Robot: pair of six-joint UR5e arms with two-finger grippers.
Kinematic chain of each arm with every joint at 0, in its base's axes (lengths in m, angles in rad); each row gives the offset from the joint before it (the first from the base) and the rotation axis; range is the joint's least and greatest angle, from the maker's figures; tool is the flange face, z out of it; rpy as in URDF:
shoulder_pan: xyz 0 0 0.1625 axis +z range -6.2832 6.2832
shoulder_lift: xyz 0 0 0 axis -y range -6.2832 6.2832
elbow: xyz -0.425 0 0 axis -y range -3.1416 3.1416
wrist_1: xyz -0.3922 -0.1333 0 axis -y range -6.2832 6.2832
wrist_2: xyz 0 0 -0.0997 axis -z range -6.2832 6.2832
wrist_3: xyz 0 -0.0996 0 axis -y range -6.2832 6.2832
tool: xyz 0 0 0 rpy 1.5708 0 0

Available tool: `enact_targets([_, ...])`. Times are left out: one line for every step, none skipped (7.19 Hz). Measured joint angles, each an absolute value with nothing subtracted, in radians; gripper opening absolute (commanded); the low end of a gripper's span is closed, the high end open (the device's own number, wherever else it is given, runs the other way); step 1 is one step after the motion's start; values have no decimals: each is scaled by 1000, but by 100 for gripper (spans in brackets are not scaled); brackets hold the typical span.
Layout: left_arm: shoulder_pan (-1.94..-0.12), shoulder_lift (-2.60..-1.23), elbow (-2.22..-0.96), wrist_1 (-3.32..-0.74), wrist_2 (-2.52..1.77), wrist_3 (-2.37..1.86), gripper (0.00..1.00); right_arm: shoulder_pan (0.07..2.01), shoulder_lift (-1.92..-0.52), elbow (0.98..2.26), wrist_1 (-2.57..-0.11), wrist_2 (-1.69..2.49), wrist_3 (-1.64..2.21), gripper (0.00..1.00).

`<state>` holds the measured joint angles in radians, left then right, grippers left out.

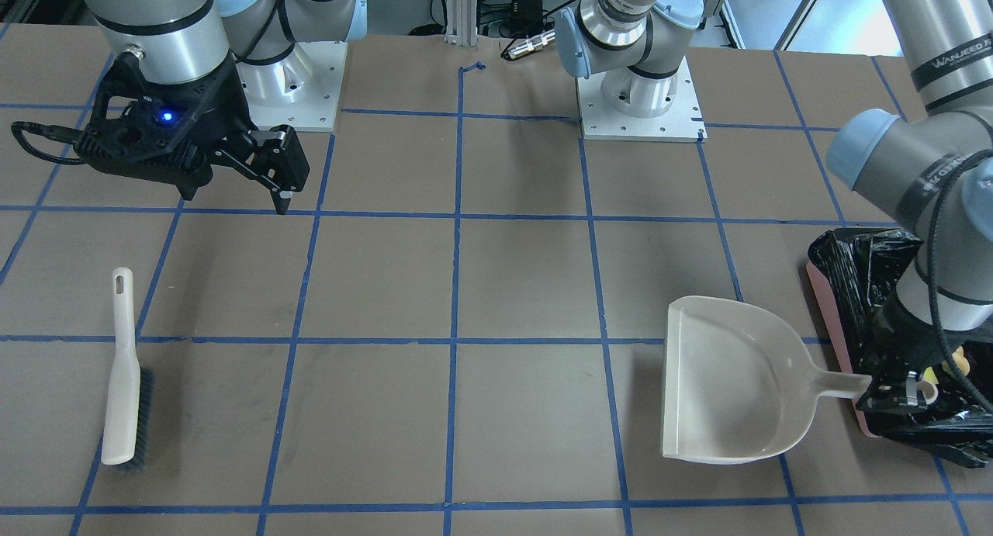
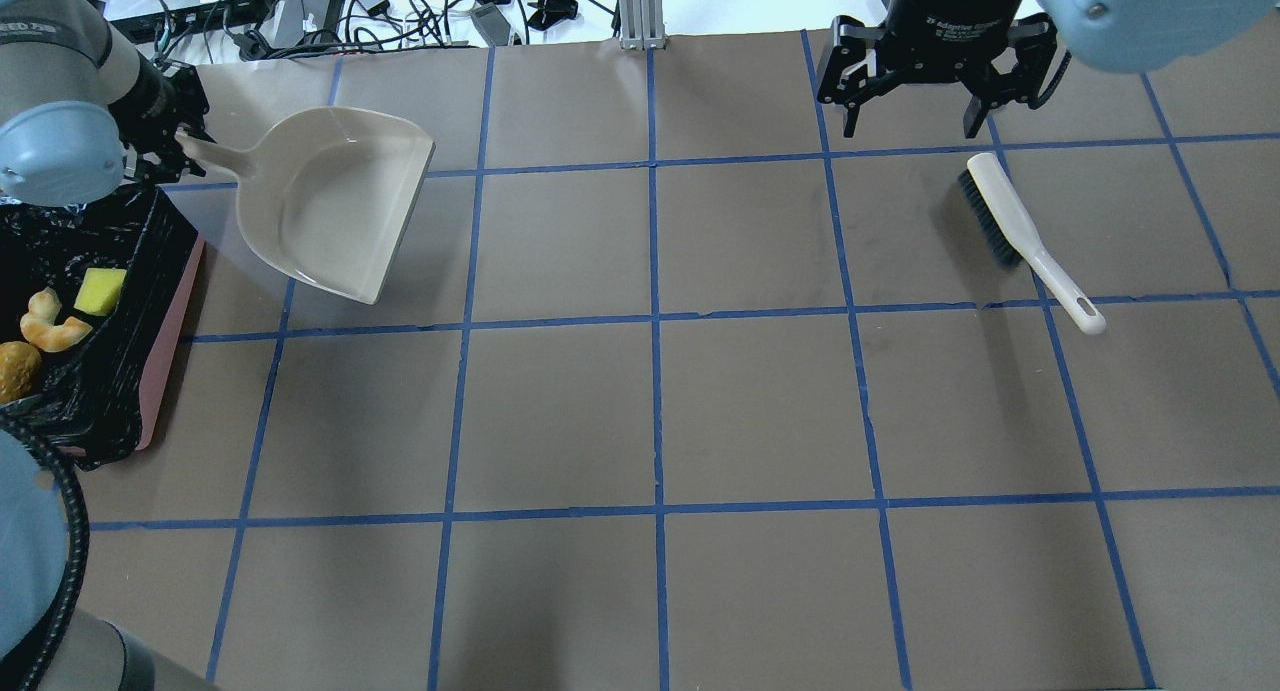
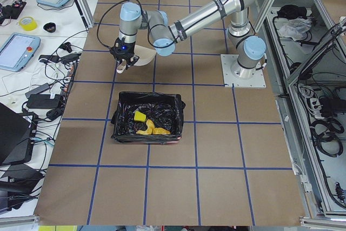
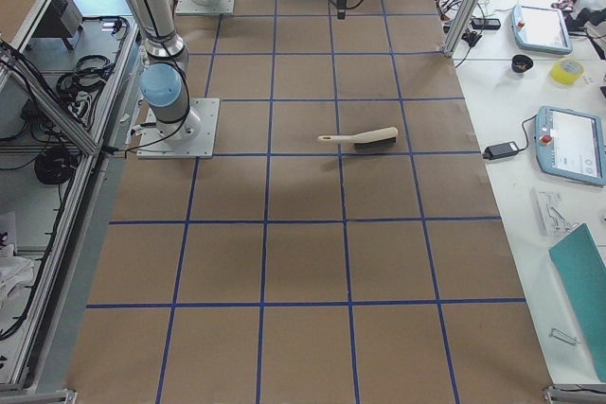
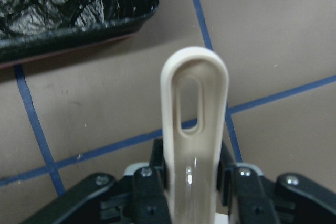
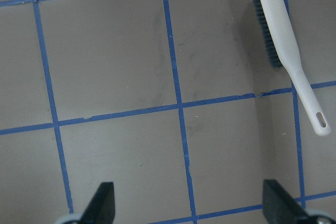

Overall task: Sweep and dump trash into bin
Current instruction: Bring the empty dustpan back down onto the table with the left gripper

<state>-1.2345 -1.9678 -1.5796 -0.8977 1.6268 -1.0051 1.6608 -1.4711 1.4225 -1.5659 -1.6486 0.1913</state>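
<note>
Biggest first: the brown gridded table [image 2: 760, 401], swept bare in the middle, and at its nine o'clock edge in the overhead view sits the bin [image 2: 158, 391]. It is cut off by the picture's edge, so its full outline stays hidden. At about ten o'clock is the dustpan [image 2: 330, 206], empty, its handle pointing toward the bin. The left gripper [image 5: 191, 174] is clamped on that handle, which looks like the grip of a tip-out just finished. The pan hangs above the table. At two o'clock the brush [image 2: 1010, 226] lies flat and loose, the right gripper [image 2: 912, 126] above it with fingers spread and nothing between them. All the trash is in the bin: yellow sponge [image 2: 100, 290], cream ring [image 2: 50, 321], brown lump [image 2: 15, 369].
</note>
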Motion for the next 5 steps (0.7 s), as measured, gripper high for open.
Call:
enact_targets([-1268,-1998,-1576,-894,1632,-1084,0,1665,-1475,1436,-1546,-1645,149,100])
enact_targets([-1298,-2028,-1569,-889,1635,-1141,0,1668,-1463,1452,-1556,-1642,121,100])
enact_targets([-1317,-2056,-1559,-887,1635,-1183,0,1669,-1446,1465,-1585,-1641,110,100])
enact_targets([-1334,-2082,-1548,-886,1635,-1235,0,1671,-1437,1471,-1608,-1639,104,100])
enact_targets([-1351,-2102,-1543,-885,1636,-1286,0,1672,-1452,1473,-1616,-1639,100,100])
